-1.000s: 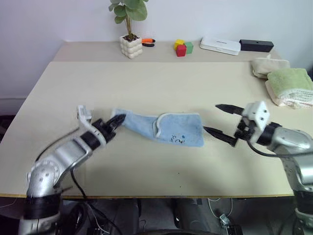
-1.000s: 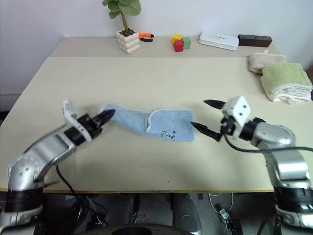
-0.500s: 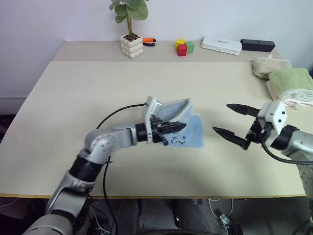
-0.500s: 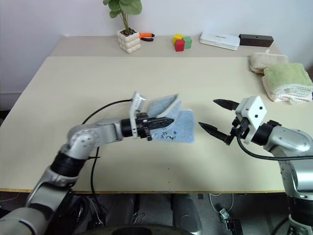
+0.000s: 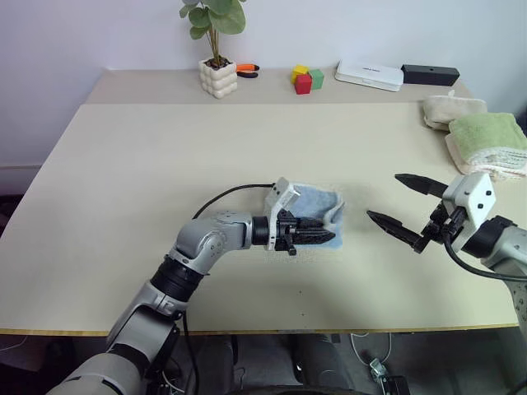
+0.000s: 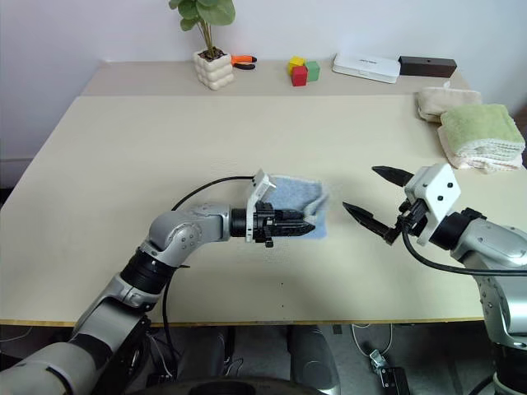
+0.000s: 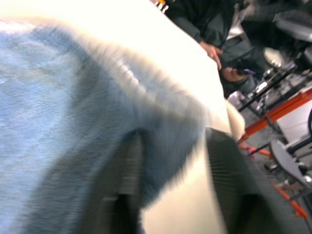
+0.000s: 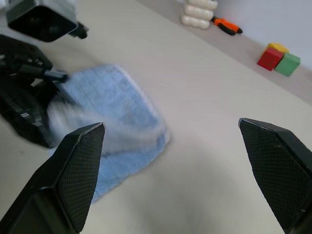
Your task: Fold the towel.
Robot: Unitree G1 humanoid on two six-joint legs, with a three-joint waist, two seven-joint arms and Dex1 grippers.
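The fluffy light blue terry towel (image 5: 317, 202) lies doubled into a soft, thick rectangle near the middle of the smooth beige desk (image 5: 165, 156). The left pincer (image 5: 323, 235) rests over its near edge, black fingers slightly apart around the pile. The right pincer (image 5: 397, 202) hovers beside it, fingers spread wide, empty

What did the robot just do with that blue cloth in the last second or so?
The left gripper carried the left end of the towel across to the right and laid it over the other half, so the strip is now a folded pad. Its fingers, shut on the cloth before, have parted in the left wrist view. The right gripper stayed open beside the towel, and the green towel kept its place.
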